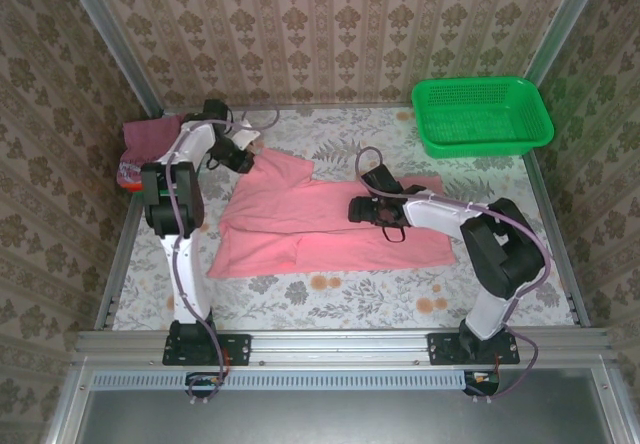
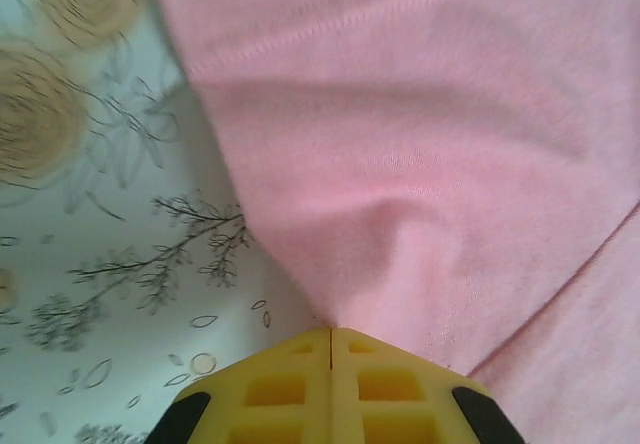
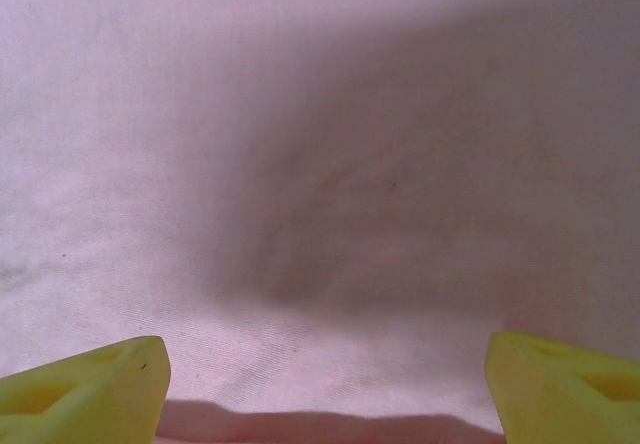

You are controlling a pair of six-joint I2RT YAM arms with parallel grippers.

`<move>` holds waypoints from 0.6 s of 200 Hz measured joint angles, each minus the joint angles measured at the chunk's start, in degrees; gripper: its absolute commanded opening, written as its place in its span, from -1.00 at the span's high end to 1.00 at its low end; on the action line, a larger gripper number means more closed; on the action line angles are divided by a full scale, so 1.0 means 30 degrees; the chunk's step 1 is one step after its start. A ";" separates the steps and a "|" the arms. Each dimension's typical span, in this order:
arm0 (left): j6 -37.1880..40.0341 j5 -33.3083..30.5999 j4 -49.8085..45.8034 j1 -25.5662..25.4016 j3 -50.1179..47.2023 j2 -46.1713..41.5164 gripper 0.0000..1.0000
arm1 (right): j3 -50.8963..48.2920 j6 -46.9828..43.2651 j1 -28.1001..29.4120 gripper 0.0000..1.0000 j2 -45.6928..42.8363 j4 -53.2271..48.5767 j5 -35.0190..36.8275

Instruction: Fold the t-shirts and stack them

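Left gripper [image 2: 331, 336]: jaws pressed together, pinching pink shirt [image 2: 420, 164] edge. Right gripper [image 3: 325, 389]: jaws spread, apparently resting on it.

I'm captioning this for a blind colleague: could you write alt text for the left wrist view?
The left gripper, yellow jaws shut, pinches the edge of a salmon-pink t-shirt that spreads across the upper right. Floral tablecloth shows at left.

L tool [image 2: 331, 336] tight on pink tee [image 2: 420, 154]

High overhead view, wrist views near salmon-pink shirt [image 1: 290, 214]
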 measured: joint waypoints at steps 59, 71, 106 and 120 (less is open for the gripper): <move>-0.0036 -0.0051 0.0291 0.0211 -0.0357 -0.0889 0.36 | -0.1348 0.0707 0.0714 -0.64 -0.0459 0.0328 -0.0262; -0.0153 -0.0255 0.0270 0.0204 -0.0357 -0.0823 0.07 | -0.1807 0.0816 0.0714 -0.64 -0.0772 0.0401 -0.0270; -0.0357 -0.0612 0.0277 0.0168 -0.0357 -0.0313 0.03 | -0.2076 0.1137 0.0714 -0.64 -0.1035 0.0474 -0.0270; -0.0364 -0.0721 0.0248 0.0168 -0.0357 -0.0015 0.04 | -0.2076 0.1151 0.0714 -0.63 -0.1035 0.0481 -0.0270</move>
